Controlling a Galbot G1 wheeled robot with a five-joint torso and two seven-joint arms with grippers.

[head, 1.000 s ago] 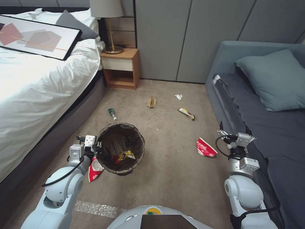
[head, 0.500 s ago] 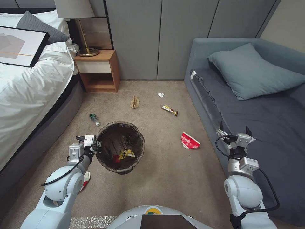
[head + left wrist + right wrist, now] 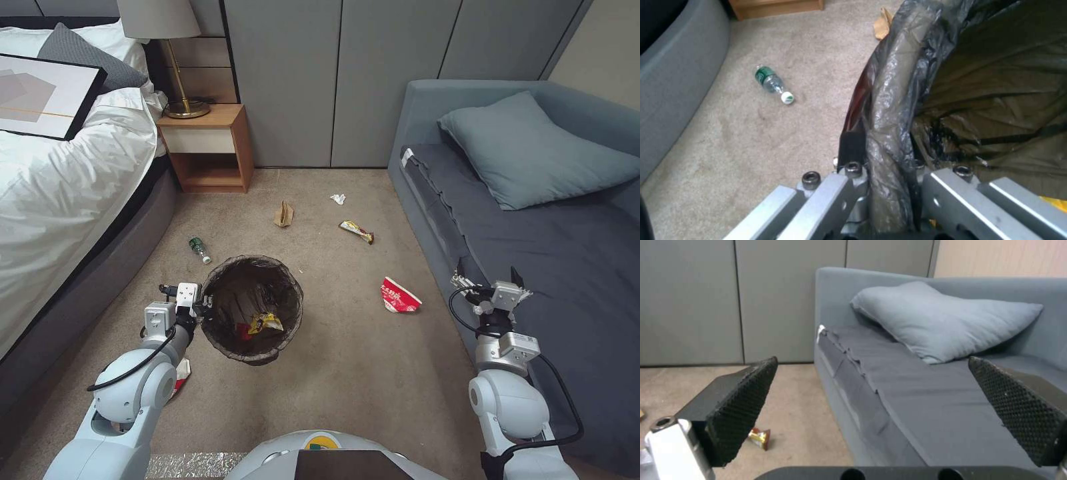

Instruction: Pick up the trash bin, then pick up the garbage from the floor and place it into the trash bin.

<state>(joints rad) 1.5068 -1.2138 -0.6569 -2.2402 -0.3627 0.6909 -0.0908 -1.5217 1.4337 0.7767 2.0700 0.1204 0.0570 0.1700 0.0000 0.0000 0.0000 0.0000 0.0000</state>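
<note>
My left gripper [image 3: 202, 305] is shut on the near-left rim of the trash bin [image 3: 294, 298] and holds it just above the floor [image 3: 353, 367]. In the left wrist view its jaws [image 3: 882, 186] clamp the dark liner of the trash bin [image 3: 893, 93]. A yellow wrapper [image 3: 265, 323] lies inside. Garbage on the carpet: a red-and-white packet [image 3: 399, 296], a snack-bar wrapper [image 3: 357, 231], a white tissue [image 3: 339, 199], a brown paper bag [image 3: 283, 215] and a green-labelled bottle [image 3: 198, 249]. My right gripper [image 3: 487, 277] hangs open and empty by the sofa's front edge.
A grey sofa [image 3: 533, 253] with a pillow [image 3: 533, 150] bounds the right, a bed [image 3: 60, 193] the left, a nightstand [image 3: 207, 150] with a lamp stands at the back. Another red-and-white packet [image 3: 180, 375] peeks from under my left arm.
The camera has swung to the right over the last second, so the whole scene slid left. The right gripper has turned slightly at the sofa edge. The left gripper keeps its hold on the bin.
</note>
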